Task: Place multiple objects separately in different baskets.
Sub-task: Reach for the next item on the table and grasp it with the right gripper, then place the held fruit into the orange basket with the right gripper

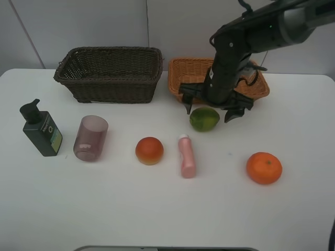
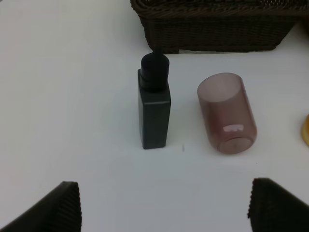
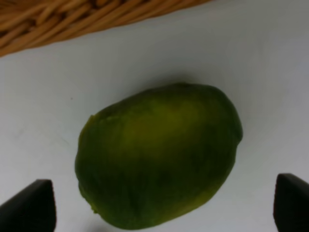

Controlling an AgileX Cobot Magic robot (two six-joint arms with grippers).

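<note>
The green fruit (image 1: 204,118) lies on the white table in front of the light orange basket (image 1: 183,78). My right gripper (image 1: 210,112) is open just above it, fingers on either side; the fruit fills the right wrist view (image 3: 159,154). The dark brown basket (image 1: 110,73) stands at the back left. The dark green pump bottle (image 1: 41,129) and purple cup (image 1: 90,138) stand at the left, also in the left wrist view: bottle (image 2: 154,108), cup (image 2: 227,113). The red-orange fruit (image 1: 149,150), pink bottle (image 1: 187,156) and orange (image 1: 264,168) lie in front. My left gripper (image 2: 164,205) is open, out of the exterior view.
The white table (image 1: 157,209) stretches forward of the row of objects. The right arm (image 1: 261,31) reaches in from the upper right over the orange basket. A wall stands right behind both baskets.
</note>
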